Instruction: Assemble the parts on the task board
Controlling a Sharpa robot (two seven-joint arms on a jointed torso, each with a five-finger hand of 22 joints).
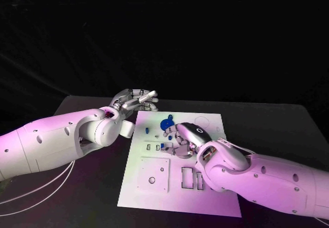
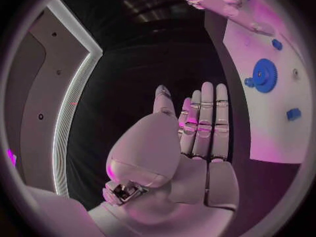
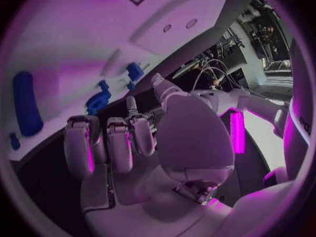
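Right robot hand [image 1: 184, 140] hovers just beside blue gear [image 1: 167, 124] on task board [image 1: 206, 199].

Flat left robot hand [image 2: 197, 137] beside task board [image 2: 263, 116]

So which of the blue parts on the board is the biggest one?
The round toothed blue gear, standing on the task board just beyond the right robot hand. The other blue parts are small pegs and blocks.

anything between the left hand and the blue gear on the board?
Nothing visible. In the left wrist view the left hand is flat and empty over the black table beside the task board, with bare white board between the hand and the blue gear. The right hand works lower on the board, off that line.
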